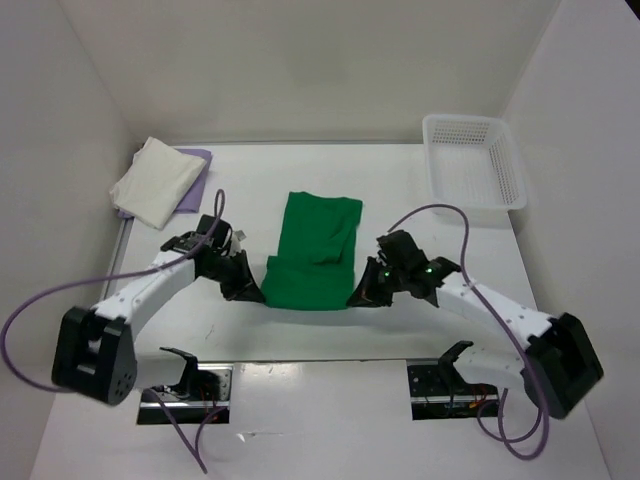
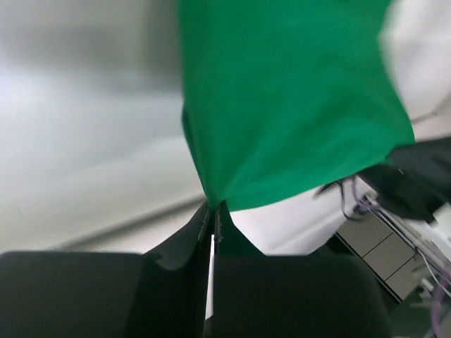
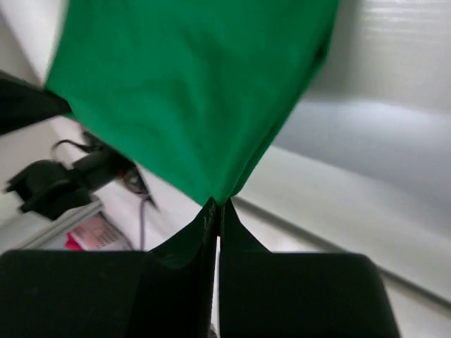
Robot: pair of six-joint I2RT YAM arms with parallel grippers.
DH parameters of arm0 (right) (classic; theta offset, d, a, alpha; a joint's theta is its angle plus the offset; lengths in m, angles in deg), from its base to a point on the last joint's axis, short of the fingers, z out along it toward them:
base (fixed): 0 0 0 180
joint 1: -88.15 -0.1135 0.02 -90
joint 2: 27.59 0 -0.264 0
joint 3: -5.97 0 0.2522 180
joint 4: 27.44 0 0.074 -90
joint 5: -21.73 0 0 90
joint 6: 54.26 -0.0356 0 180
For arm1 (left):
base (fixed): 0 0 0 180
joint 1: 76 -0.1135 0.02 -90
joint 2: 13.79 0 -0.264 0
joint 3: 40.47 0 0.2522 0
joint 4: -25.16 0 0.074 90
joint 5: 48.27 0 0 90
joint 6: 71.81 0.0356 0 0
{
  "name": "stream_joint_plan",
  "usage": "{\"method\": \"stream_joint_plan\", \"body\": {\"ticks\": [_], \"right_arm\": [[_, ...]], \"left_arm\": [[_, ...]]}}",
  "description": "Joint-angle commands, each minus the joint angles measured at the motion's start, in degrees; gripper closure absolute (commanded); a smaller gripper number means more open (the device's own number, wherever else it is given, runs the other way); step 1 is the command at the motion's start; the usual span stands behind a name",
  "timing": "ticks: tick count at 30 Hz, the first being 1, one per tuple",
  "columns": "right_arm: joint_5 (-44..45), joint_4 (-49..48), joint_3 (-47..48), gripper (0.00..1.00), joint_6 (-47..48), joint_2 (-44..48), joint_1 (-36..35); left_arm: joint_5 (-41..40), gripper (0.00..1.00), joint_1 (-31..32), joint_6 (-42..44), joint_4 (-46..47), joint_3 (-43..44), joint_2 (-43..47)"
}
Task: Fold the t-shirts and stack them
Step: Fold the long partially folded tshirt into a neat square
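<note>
A bright green t-shirt lies partly folded in the middle of the table. My left gripper is shut on its near left corner, and the cloth rises from the pinched tips. At the near right corner my right gripper is shut on the same shirt, and the near edge sags between the two grips. A cream white t-shirt lies folded at the back left on top of a lavender purple t-shirt.
A white plastic mesh basket stands at the back right of the table. White walls close in the left, back and right. Purple cables loop off both arms.
</note>
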Motion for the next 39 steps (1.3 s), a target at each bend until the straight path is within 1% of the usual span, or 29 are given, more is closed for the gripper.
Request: {"method": "stream_joint_plan", "body": {"ticks": [1, 2, 3, 4, 6, 7, 9, 10, 11, 13, 14, 16, 17, 18, 19, 20, 23, 24, 25, 27, 28, 30, 31, 32, 33, 34, 35, 38, 39], "right_arm": [[0.19, 9.25, 2.96, 1.0, -2.85, 7.74, 3.35], [-1.9, 9.25, 6.02, 1.0, -1.62, 7.76, 5.36], [-3.05, 8.56, 7.71, 1.0, 1.44, 6.63, 9.21], [-3.59, 7.59, 9.55, 1.0, 3.04, 2.7, 10.82], [-3.59, 4.7, 16.05, 1.0, 7.94, -3.2, 13.28], [-3.59, 3.81, 18.6, 1.0, 9.37, -9.67, 15.3], [-2.89, 1.27, 25.45, 1.0, 12.35, -16.03, 17.5], [-3.58, 1.26, 28.0, 1.0, 13.15, -19.11, 19.51], [-3.59, 0.3, 32.81, 1.0, 13.68, -24.79, 20.32], [-2.97, 0.29, 39.93, 1.0, 14.47, -30.45, 22.42], [-3.76, 0.29, 42.24, 1.0, 15.0, -35.87, 22.44], [-1.58, 0.29, 48.38, 1.0, 15.7, -40.82, 23.05], [-0.87, 1.16, 50.24, 1.0, 15.71, -45.63, 23.05], [-0.87, 1.17, 51.83, 1.0, 15.71, -47.68, 23.57], [-0.87, 1.17, 54.11, 0.99, 15.71, -49.35, 23.58], [-1.48, 0.56, 55.0, 0.98, 15.1, -51.89, 23.58], [-3.32, -1.46, 57.73, 0.91, 14.4, -52.54, 24.11], [-3.33, -1.47, 58.26, 0.87, 14.39, -52.54, 24.11], [-2.63, -1.47, 59.74, 0.76, 14.39, -52.54, 24.11], [-2.62, -0.16, 60.98, 0.63, 14.39, -50.96, 23.58], [-2.1, -0.15, 60.99, 0.54, 15.0, -49.91, 23.58], [-0.18, -0.15, 58.98, 0.48, 16.06, -45.01, 22.97], [1.49, -0.15, 56.01, 0.46, 16.06, -43.24, 22.27], [1.51, -0.85, 54.24, 0.46, 16.06, -41.65, 22.26], [1.51, -2.42, 52.39, 0.46, 16.06, -40.24, 20.87], [1.51, -2.44, 49.5, 0.61, 16.06, -38.58, 20.24], [0.9, -2.44, 48.6, 0.7, 16.06, -38.56, 19.46], [-2.52, -3.05, 47.89, 0.99, 16.06, -42.85, 15.76], [-3.15, -2.18, 49.98, 1.0, 16.06, -44.61, 14.8]], "left_arm": [[2.46, 1.0, 0.07, -0.09, -11.1, 3.88, 8.5], [2.46, 1.0, 0.07, -0.1, -11.63, 6.51, 7.38], [0.9, 1.0, 0.07, 0.6, -11.63, 12.45, 5.71], [0.1, 1.0, -0.45, 1.39, -10.94, 15.38, 1.43], [0.09, 1.0, -1.33, 2.62, -8.4, 20.57, -3.33], [-1.13, 1.0, -1.34, 2.62, -5.34, 26.34, -8.4], [-3.08, 1.0, -1.86, 2.62, -2.77, 31.91, -14.4], [-1.86, 1.0, -1.86, 2.62, 0.11, 34.46, -20.35], [-2.54, 1.0, -1.86, 2.62, 1.54, 36.83, -23.1], [-6.22, 1.0, -2.65, 2.1, 3.22, 43.43, -31.63], [-6.24, 1.0, -3.53, 2.1, 3.22, 47.54, -37.4], [-4.85, 0.98, -4.32, 2.1, 4.35, 50.64, -42.01], [-4.83, 0.97, -4.33, 1.57, 4.88, 52.05, -43.94], [-5.53, 0.95, -5.02, 1.57, 4.89, 53.63, -47.27], [-5.54, 0.92, -5.72, 0.35, 6.02, 55.91, -48.43], [-5.54, 0.84, -5.73, -0.44, 6.73, 56.8, -49.31], [-5.01, 0.79, -8.19, -3.26, 9.8, 59.08, -50.11], [-5.01, 0.75, -8.71, -3.87, 10.33, 59.09, -49.5], [-5.01, 0.71, -9.5, -4.58, 10.34, 59.61, -48.98], [-5.01, 0.61, -9.51, -4.58, 10.86, 59.62, -46.44], [-5.01, 0.55, -9.51, -4.06, 10.87, 59.01, -45.38], [-5.01, 0.51, -9.51, -3.36, 11.74, 56.91, -41.43], [-5.01, 0.49, -7.77, -2.66, 12.53, 52.46, -39.85], [-4.4, 0.44, -6.88, -2.65, 14.8, 49.54, -36.52], [-2.65, 0.42, -6.0, -2.04, 15.78, 46.55, -35.1], [-1.77, 0.42, -5.21, -2.03, 16.66, 43.57, -33.78], [-0.89, 0.41, -3.64, -2.82, 19.71, 37.1, -30.89], [1.4, 0.41, -0.39, -6.06, 24.64, 29.58, -27.01], [1.41, 0.41, 0.76, -6.08, 25.45, 27.3, -27.0]]}}
